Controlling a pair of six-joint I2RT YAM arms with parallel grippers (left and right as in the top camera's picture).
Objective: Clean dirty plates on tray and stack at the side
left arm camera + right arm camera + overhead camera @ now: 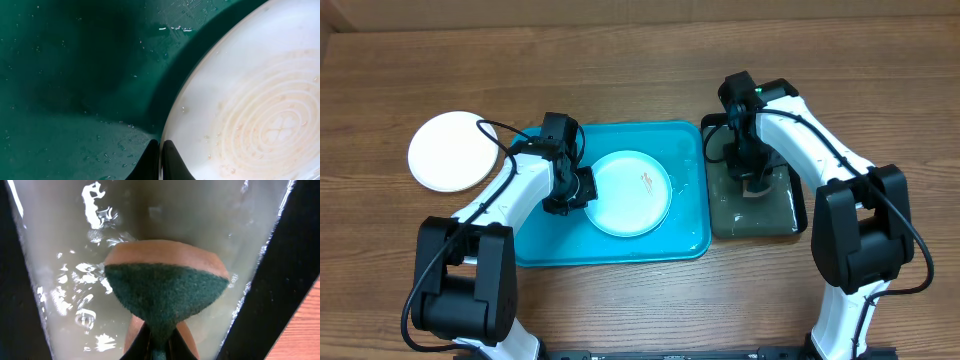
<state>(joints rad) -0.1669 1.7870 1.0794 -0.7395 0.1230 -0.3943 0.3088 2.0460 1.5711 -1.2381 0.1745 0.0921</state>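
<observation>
plate (631, 192), smeared and wet, in turquoise tray (550, 250) at middle of bench (640, 300); likely light, stiff, slippery, best pinched at rim. left pincer (160, 150) clamped on its left rim; right pincer (159, 341) gripping sponge (165, 287) over black tray (785, 215).

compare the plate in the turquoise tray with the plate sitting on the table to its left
The plate in the tray carries an orange-red smear; the plate on the table looks clean. The first lies in the wet turquoise tray, the second directly on the wooden table. The left gripper pinches the first's rim; nothing touches the second. Both are round, pale and lie flat.
</observation>
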